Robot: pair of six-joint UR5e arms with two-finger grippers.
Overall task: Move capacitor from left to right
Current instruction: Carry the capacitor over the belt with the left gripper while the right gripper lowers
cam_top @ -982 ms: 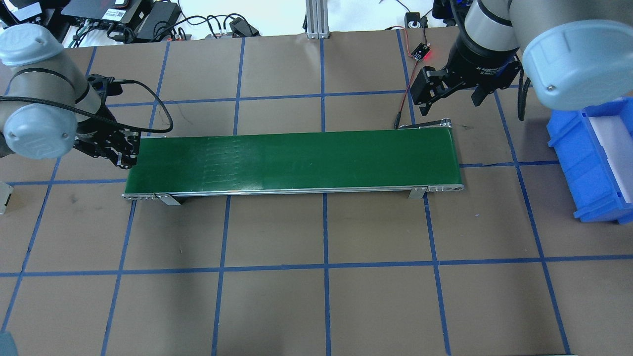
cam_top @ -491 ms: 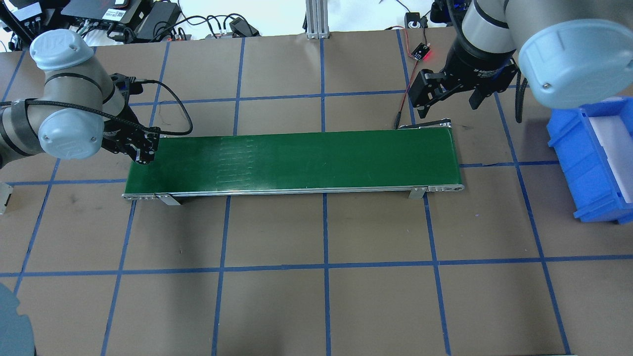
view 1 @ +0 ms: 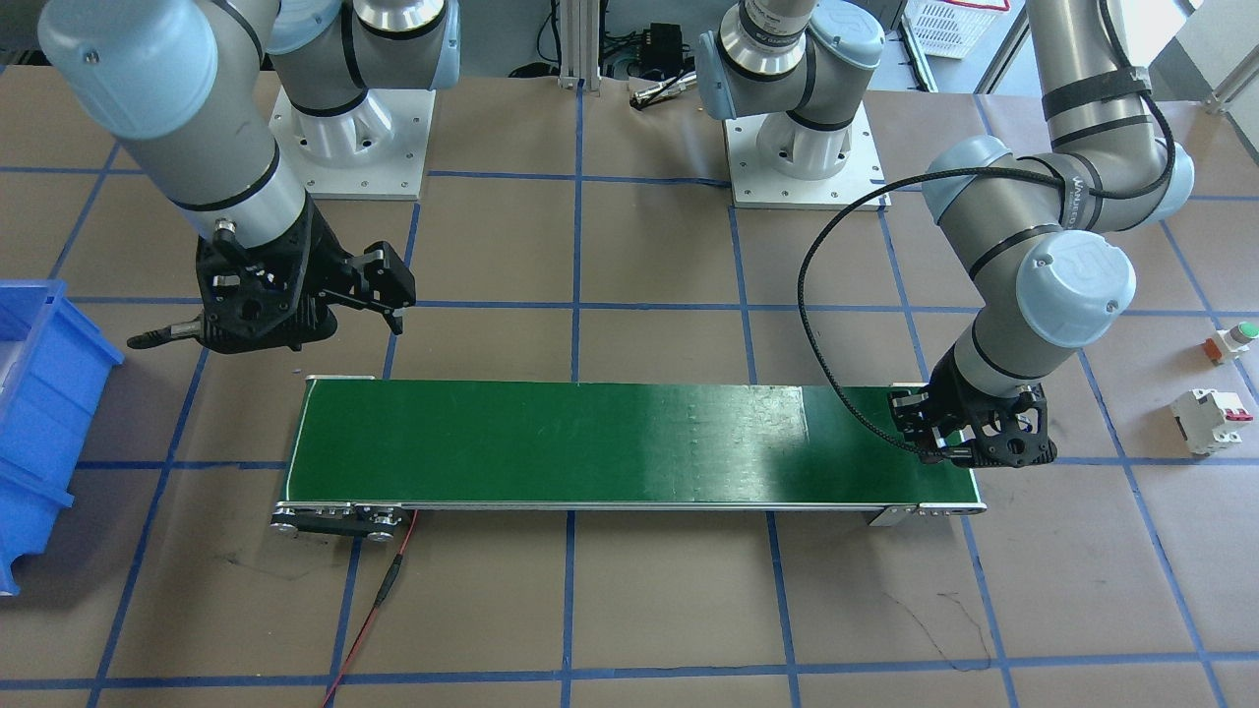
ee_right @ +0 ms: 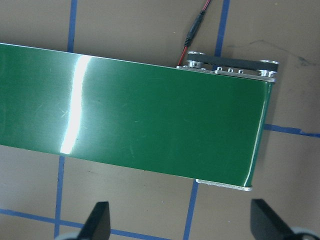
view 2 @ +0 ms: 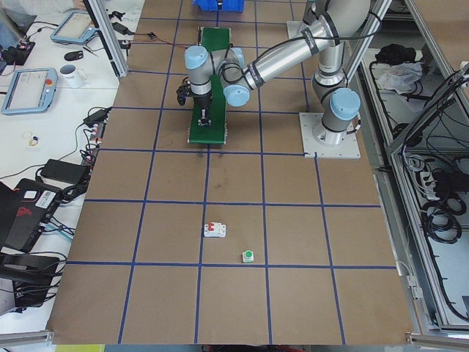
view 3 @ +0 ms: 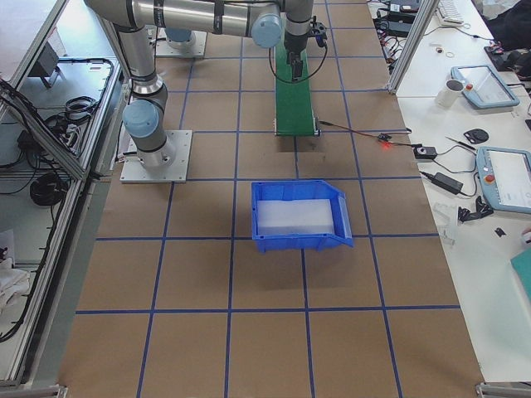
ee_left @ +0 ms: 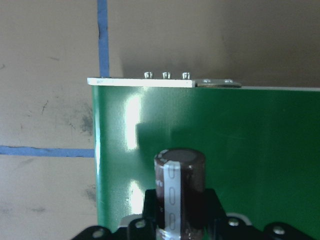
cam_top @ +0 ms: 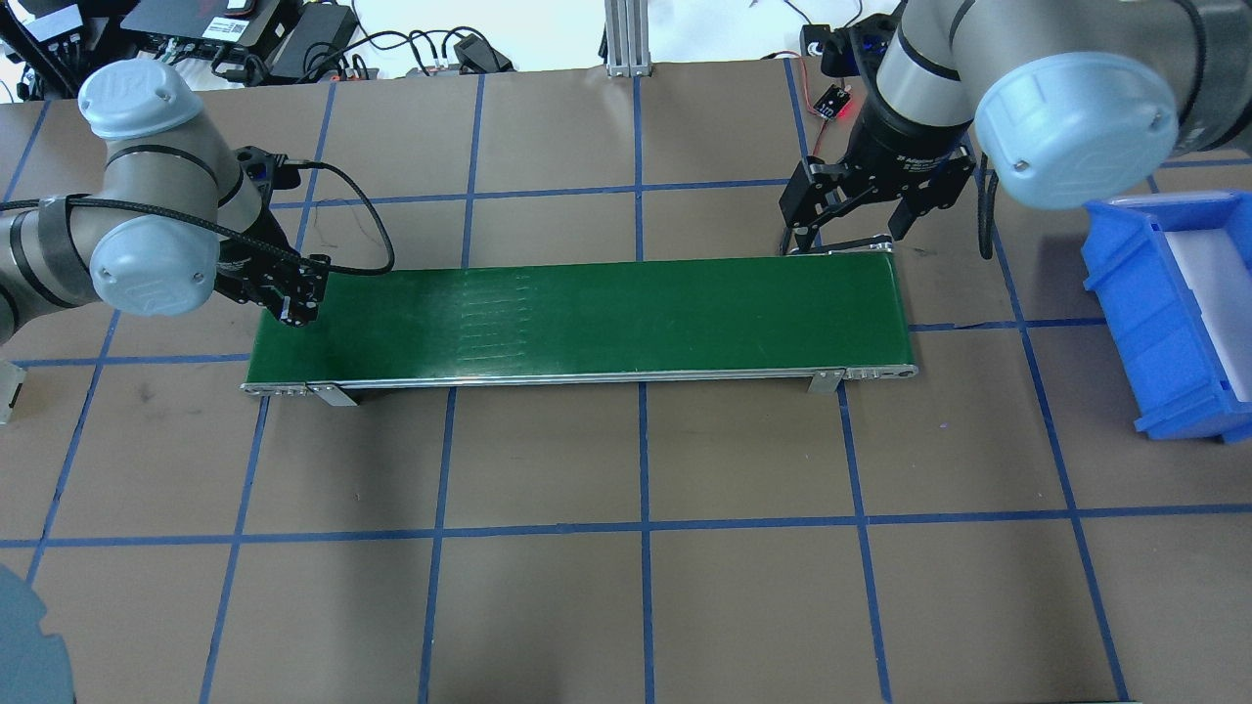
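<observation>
currently on record, item by item:

- capacitor (ee_left: 179, 192): dark cylinder with a pale silvery stripe down its side. it is gripped between the fingers of the left gripper (cam_top: 296, 305) and juts out past them. it sits over the green conveyor belt (cam_top: 587, 313), close to the belt's left short edge. whether it touches the belt surface cannot be told.
- left gripper: clenched on the capacitor and low over the belt's left end. a black cable loops off its wrist.
- right gripper (cam_top: 847, 230): released, its fingers spread wide with nothing between them. it hangs raised near the belt's right end. the right wrist view looks down on that end of the belt, with both fingertips at the bottom of the picture.
- conveyor belt: long green strip in a silvery frame, lying crosswise on the table (cam_top: 646, 587), which is brown with a blue tape grid.
- blue bin (cam_top: 1154, 323): on the table past the belt's right end, apart from it.
- circuit breaker (view 1: 1212, 420): white with red tabs, on the table beyond the belt's left end.
- push button (view 1: 1234, 339): green-capped, near the breaker but not touching it.
- red wire (view 1: 374, 600): runs from the belt's right-end housing across the table.
</observation>
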